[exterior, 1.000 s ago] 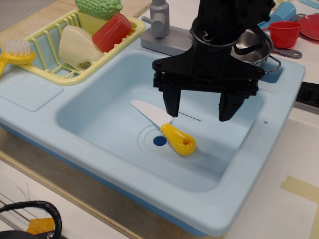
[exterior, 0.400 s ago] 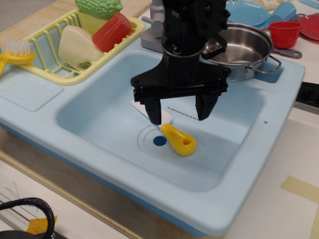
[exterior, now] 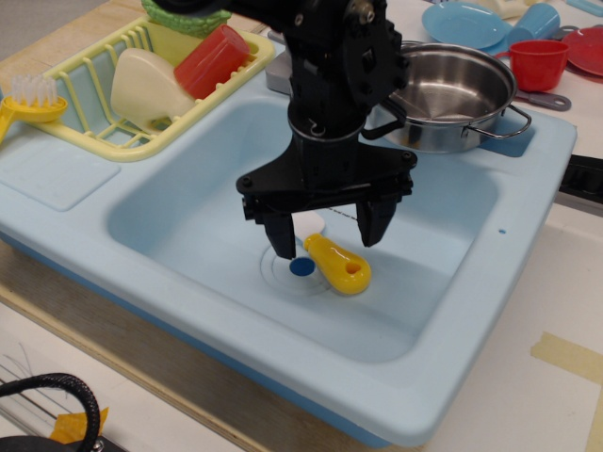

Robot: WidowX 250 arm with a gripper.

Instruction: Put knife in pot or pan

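The knife (exterior: 339, 265) lies on the floor of the light blue toy sink (exterior: 179, 217), next to the blue drain. Its yellow handle shows; most of its white blade is hidden behind my gripper. My black gripper (exterior: 325, 238) is open and empty, fingers pointing down, low in the basin. The left fingertip (exterior: 281, 243) stands left of the blade, the right fingertip (exterior: 369, 231) above and right of the handle. The shiny steel pot (exterior: 452, 85) with loop handles sits on the sink's back right corner, empty.
A yellow dish rack (exterior: 94, 89) at the back left holds a cream plate, red cup and green vegetable. A yellow brush (exterior: 24, 99) lies at the far left. A grey faucet stands behind my arm. A red cup (exterior: 538, 62) and blue plate (exterior: 466, 24) sit behind the pot.
My gripper has moved left and down into the basin, from right of the knife to straddling its blade-handle junction. The knife has not moved. The pot is now uncovered.
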